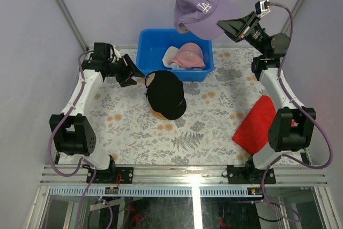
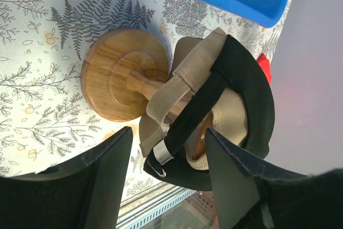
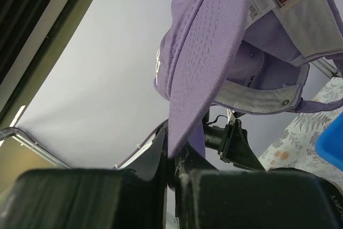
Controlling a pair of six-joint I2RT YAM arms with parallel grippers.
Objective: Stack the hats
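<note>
Currently the lavender cap (image 1: 203,6) is pinched by its brim in the right gripper (image 1: 221,24), which is clamped tight, and is hung high just right of centre, above the blue bin (image 1: 147,41). The crown is judged light and floppy, the brim the firmest hold. The black cap (image 1: 167,95) is seated over the tan cap (image 2: 182,79) on a wooden stand (image 2: 115,73), mid-surface. The left gripper (image 1: 136,78) is seen half-wide and empty, just left of that stack. The pink cap (image 1: 190,54) and white cap (image 1: 171,54) are seen in the bin.
</note>
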